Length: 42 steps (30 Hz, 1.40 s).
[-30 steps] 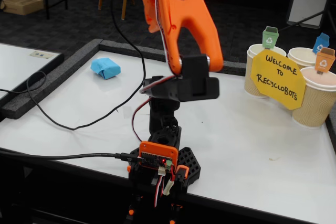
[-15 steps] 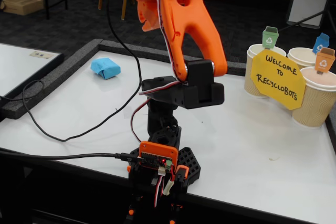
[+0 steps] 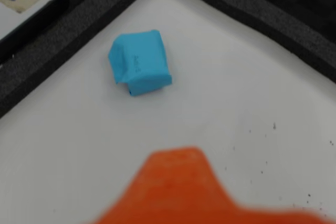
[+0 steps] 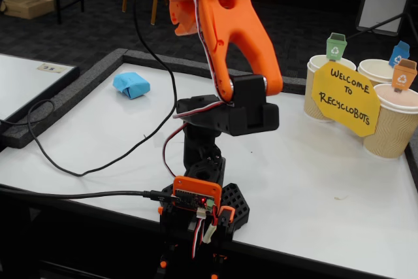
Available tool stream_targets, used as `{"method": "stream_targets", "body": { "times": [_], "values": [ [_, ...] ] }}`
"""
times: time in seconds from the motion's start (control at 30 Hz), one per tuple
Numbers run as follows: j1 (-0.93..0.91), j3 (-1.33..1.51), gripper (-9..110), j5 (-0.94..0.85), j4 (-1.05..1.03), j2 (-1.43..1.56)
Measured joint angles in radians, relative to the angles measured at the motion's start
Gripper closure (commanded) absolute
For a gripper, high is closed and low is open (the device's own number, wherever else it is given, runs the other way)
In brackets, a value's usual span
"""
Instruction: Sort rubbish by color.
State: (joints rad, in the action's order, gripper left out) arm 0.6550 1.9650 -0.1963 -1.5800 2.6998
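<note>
Where the dark foam border [image 4: 59, 99] turns the far left corner of the white table [image 4: 307, 181], the light blue paper wad [image 4: 130, 85] lies flat on the surface in the fixed view, near the border but not touching it, and well apart from everything else on the table. The wrist view looks down on the same wad [image 3: 139, 62]: it is a crumpled, roughly boxy lump with a folded flap on its left side, resting just inside the corner where two strips of the foam border [image 3: 63, 40] meet. Below it in that view a blurred orange part of the pincer [image 3: 176, 190] rises from the bottom edge, clear of the wad; only this one part shows, so I cannot tell whether the pincer is open or closed, and it holds nothing that can be seen. In the fixed view a black cable [image 4: 98, 155] loops across the table left of the arm. The orange arm [image 4: 228, 31] stands on its black base [image 4: 209, 204] at the near edge of the table and reaches up and out of the top of the picture, so its pincer is only partly in sight there. At the far right, tan paper cups [image 4: 395, 129] with small coloured bin flags stand together behind a yellow sign [image 4: 345, 99] reading "Welcome to Recyclobots".
</note>
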Motion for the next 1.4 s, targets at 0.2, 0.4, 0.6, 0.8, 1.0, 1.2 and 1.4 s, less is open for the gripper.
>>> {"method": "stream_targets", "body": {
  "times": [0.2, 0.4, 0.6, 0.8, 1.0, 1.2, 1.4],
  "values": [
    [0.02, -0.04, 97, 0.0, 0.006, -0.249],
    [0.037, -0.183, 92, 0.0, 0.034, -0.528],
    [0.057, -0.337, 88, 0.0, 0.044, -0.769],
    [0.114, -0.459, 87, 0.0, 0.044, -1.0],
    [0.137, -0.563, 87, 0.0, 0.044, -1.209],
    [0.137, -0.624, 82, 0.0, 0.087, -1.33],
    [0.137, -0.698, 71, 0.0, 0.135, -1.408]
  ]
}}
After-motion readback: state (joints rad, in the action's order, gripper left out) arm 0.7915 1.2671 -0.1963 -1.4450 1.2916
